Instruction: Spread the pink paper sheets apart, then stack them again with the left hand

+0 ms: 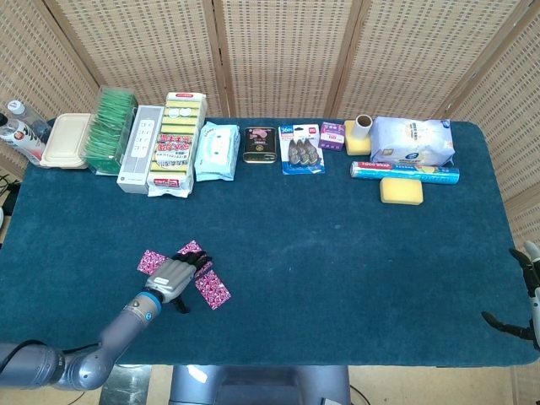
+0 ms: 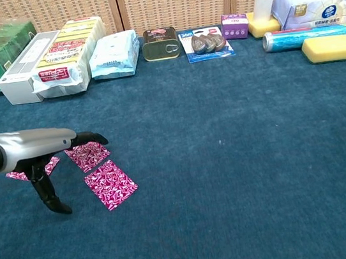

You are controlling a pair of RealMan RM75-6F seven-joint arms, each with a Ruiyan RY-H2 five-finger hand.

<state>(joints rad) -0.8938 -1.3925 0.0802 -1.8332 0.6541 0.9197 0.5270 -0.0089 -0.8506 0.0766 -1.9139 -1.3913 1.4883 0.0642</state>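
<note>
On the blue table [image 1: 337, 253], left hand [image 1: 173, 275] moves spread-fingered over separated pink paper sheets [image 2: 110, 184], holding nothing

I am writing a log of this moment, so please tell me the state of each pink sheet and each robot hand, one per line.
Left robot hand: low over the sheets, fingers apart, holding nothing.
Right robot hand: at the table's right edge, idle.
Left pink sheet: flat, partly hidden by the hand.
Middle pink sheet: flat, fingertips over its far edge.
Near pink sheet: flat, uncovered, beside the middle one.
</note>
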